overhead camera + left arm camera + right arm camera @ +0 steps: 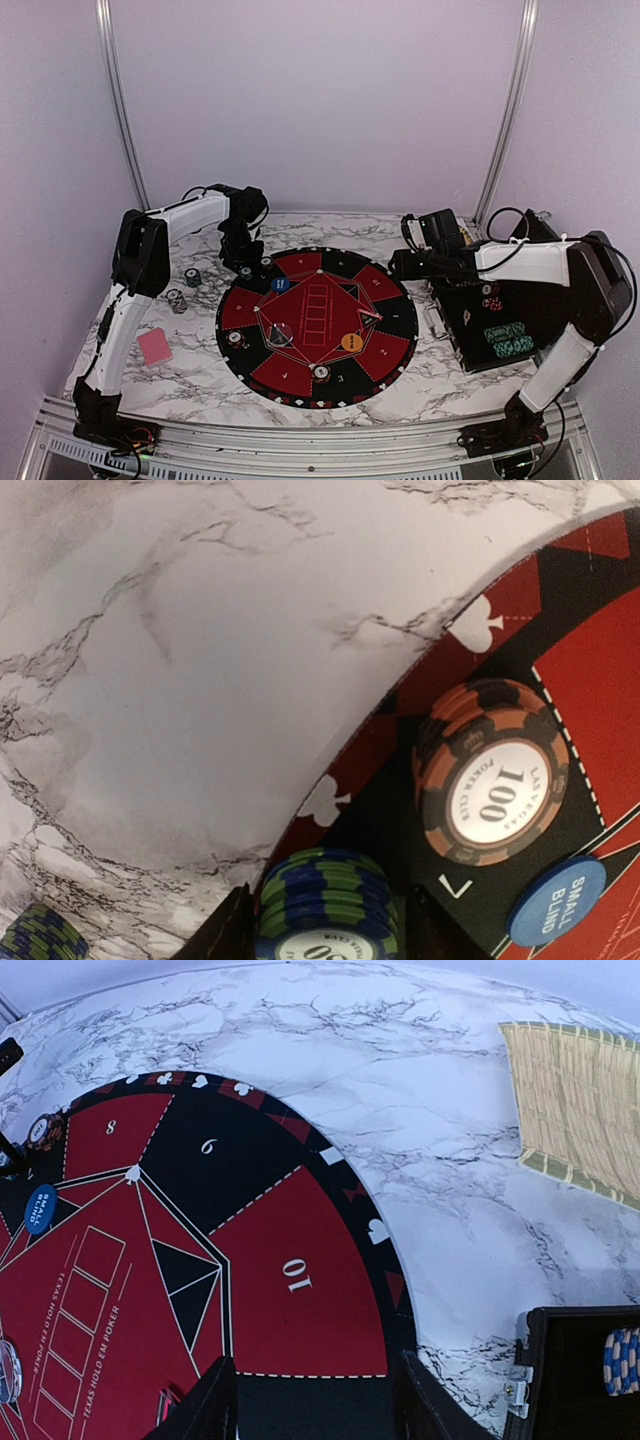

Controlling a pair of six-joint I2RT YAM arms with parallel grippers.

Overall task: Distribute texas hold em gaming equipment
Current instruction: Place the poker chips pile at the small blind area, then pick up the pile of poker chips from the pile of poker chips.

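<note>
In the left wrist view a stack of blue-and-green poker chips [325, 885] stands on the edge of the round black-and-red mat [585, 650]. My left gripper [328, 930] straddles it, open, with a thin gap on each side. Beside it are an orange-and-black chip stack [492, 770] and the blue small-blind button [555, 900]. From above, my left gripper [245, 262] is at the mat's upper left. An orange button [351, 342] and more chip stacks [321, 372] lie on the mat. My right gripper [318, 1410] hangs open and empty over the mat's right rim.
Two chip stacks [183, 288] and a pink-red card [155, 346] lie on the marble table left of the mat. The open black case [490, 320] with chips [507, 340] stands at the right. A bamboo mat [580, 1100] lies beyond the right gripper.
</note>
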